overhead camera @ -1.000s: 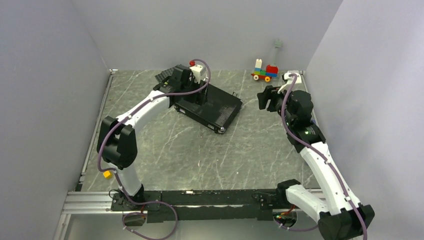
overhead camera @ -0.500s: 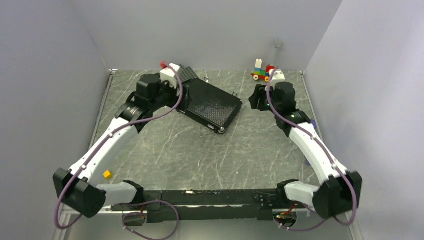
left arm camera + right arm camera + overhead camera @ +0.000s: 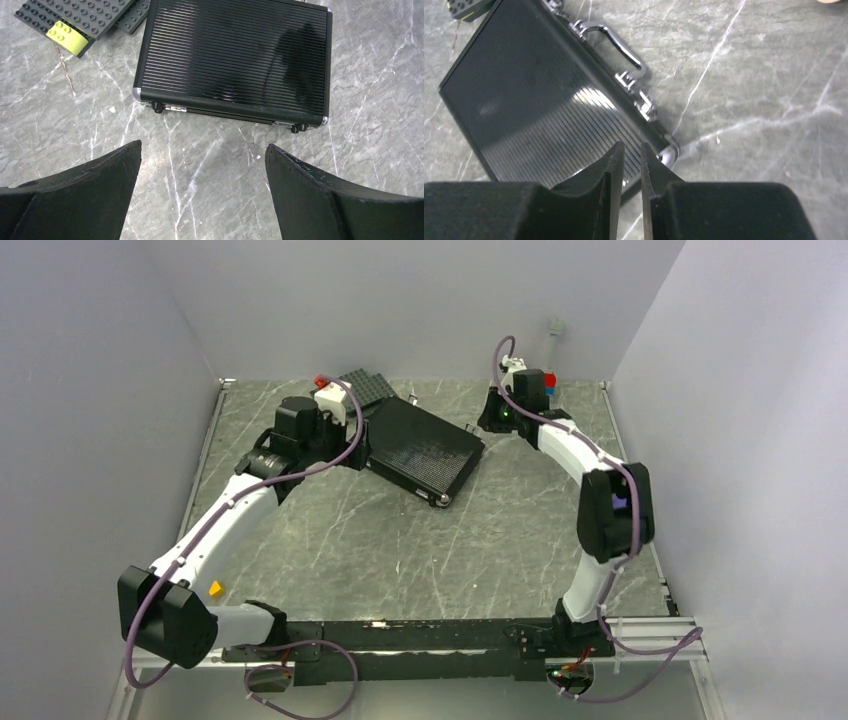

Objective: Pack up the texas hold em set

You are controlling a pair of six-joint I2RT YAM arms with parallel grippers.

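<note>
The texas hold em set shows as a closed black ribbed briefcase lying flat at the back middle of the table. Its silver handle and latches face the right arm. My left gripper hovers just left of the case, wide open and empty. In the left wrist view the case lies beyond the left gripper, hinge side toward it. My right gripper hangs above the case's far right corner. The right gripper has only a narrow slit between its fingers and holds nothing.
Dark grey studded baseplates lie behind the case's far left corner, one with a lime brick on it. A colourful brick toy car stands at the back right, partly hidden by the right wrist. A small yellow brick lies near the left arm's base.
The left arm drew back off the case to its left and opened wide. The right arm swung left and back toward the case's handle side while its jaws narrowed to a slit.
</note>
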